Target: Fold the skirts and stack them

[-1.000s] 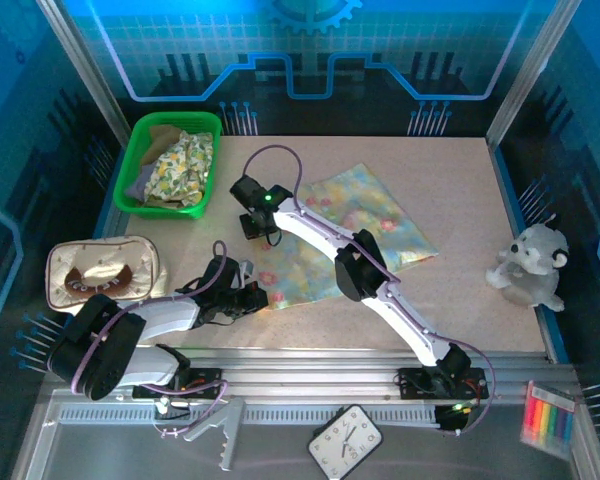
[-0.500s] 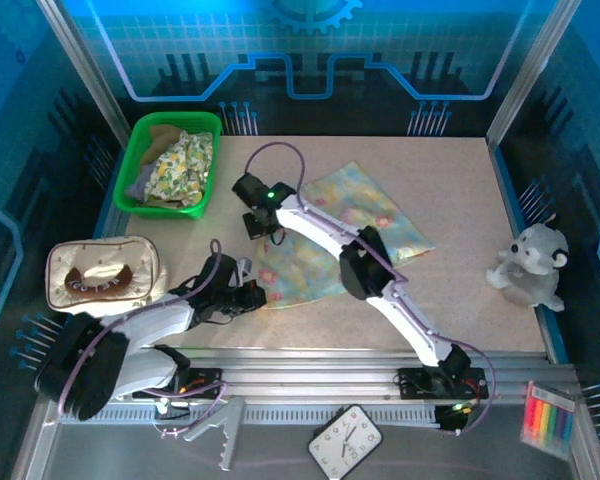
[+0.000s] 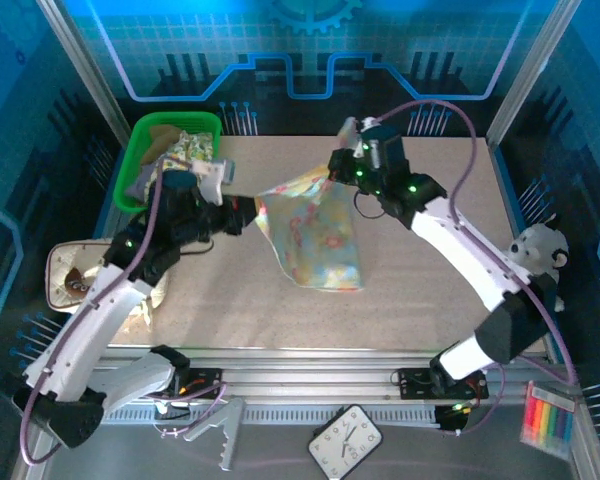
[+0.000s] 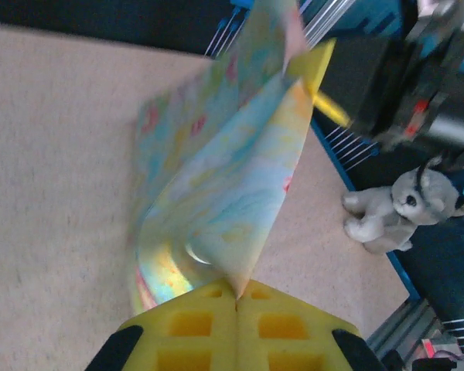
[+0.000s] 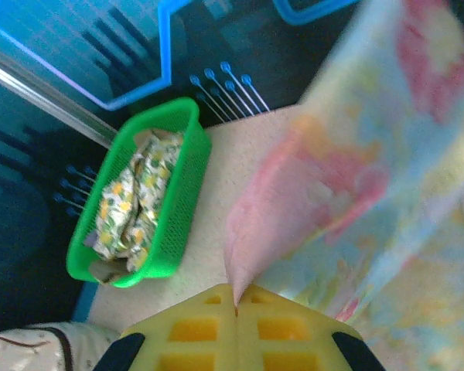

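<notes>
Pastel skirt: the pale yellow-and-blue cloth skirt with a pink flower print (image 3: 315, 240) hangs above the middle of the table (image 3: 430, 290), stretched between both grippers. I cannot tell whether its drooping lower corner touches the table.
Left gripper (image 3: 248, 213): clenched on the skirt's left corner, with cloth pinched between its yellow pads.
Right gripper (image 3: 337, 168): clenched on the opposite upper corner.
Change: a second ago the skirt lay flat and both arms were low over it. The right gripper has since closed, and both arms have risen with the skirt.
Meaning: the pick-up looks done, and no fold is made yet.
Other skirts: bunched in the green plastic basket (image 3: 175, 122) at the far left, still unfolded.
</notes>
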Controlling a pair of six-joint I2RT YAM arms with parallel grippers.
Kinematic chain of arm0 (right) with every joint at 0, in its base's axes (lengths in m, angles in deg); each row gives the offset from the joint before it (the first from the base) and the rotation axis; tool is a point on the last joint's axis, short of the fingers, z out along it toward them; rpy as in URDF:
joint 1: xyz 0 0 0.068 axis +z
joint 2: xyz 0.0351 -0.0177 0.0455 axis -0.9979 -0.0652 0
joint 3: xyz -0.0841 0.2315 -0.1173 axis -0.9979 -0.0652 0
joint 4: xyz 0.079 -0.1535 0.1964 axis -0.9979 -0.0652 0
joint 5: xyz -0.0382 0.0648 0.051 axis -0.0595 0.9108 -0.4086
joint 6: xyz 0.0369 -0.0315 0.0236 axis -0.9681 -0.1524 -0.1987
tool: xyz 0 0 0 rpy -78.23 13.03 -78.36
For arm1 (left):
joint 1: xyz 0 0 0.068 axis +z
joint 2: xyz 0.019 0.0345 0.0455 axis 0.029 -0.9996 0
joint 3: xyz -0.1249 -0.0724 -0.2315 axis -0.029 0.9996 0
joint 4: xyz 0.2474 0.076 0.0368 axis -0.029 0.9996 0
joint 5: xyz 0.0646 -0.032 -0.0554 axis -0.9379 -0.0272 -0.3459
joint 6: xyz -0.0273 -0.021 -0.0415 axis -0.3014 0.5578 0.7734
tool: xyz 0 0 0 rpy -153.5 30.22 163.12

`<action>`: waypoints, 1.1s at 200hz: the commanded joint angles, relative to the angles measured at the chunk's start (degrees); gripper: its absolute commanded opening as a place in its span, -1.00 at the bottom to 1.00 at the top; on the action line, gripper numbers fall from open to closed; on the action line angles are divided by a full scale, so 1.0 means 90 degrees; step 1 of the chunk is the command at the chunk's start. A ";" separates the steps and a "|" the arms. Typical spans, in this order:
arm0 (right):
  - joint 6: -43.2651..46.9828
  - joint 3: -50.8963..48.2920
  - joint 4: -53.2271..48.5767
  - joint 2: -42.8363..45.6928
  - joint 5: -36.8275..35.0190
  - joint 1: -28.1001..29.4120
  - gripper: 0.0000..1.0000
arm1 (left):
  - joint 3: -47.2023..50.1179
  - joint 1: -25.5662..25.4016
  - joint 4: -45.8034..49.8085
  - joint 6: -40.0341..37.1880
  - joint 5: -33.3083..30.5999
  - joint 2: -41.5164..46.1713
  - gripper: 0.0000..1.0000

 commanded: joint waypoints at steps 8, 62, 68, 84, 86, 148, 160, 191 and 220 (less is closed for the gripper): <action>-0.0470 -0.0453 0.0976 0.0635 -0.0251 -0.0346 -1.00 | -0.1512 -0.0198 0.1072 -0.0805 -0.0142 -0.0752 -1.00; -0.0552 -0.0119 0.1557 0.0272 0.0117 -0.1066 -1.00 | -0.3648 -0.0149 0.0646 -0.1890 -0.1370 -0.2710 -1.00; -0.0619 -0.0009 0.1736 0.0140 0.0303 -0.1148 -1.00 | -0.3997 -0.0124 0.0637 -0.2055 -0.1659 -0.3025 -1.00; -0.0643 0.0505 0.1890 -0.0372 0.0426 -0.1245 -1.00 | -0.4858 0.0058 0.0386 -0.2435 -0.2141 -0.3787 -1.00; -0.0629 0.0592 0.1890 -0.0440 0.0447 -0.1263 -1.00 | -0.5006 0.0090 0.0349 -0.2465 -0.2170 -0.3914 -1.00; -0.0009 0.3070 0.1627 -0.1662 0.0621 -0.1403 -1.00 | -0.8463 0.0573 -0.0536 -0.3706 -0.2217 -0.5980 -1.00; 0.0122 0.3043 0.1607 -0.1561 0.0674 -0.1411 -1.00 | -0.8527 0.0574 -0.0549 -0.4027 -0.2067 -0.5901 -1.00; 0.0287 0.1698 0.1961 -0.0929 0.1011 -0.1391 -1.00 | -0.6913 0.0417 -0.0607 -0.5018 -0.2197 -0.5021 -1.00; 0.0374 -0.0625 0.2695 -0.0203 0.1058 -0.1208 -1.00 | -0.3064 0.0207 -0.1992 -0.4987 -0.2394 -0.3419 -1.00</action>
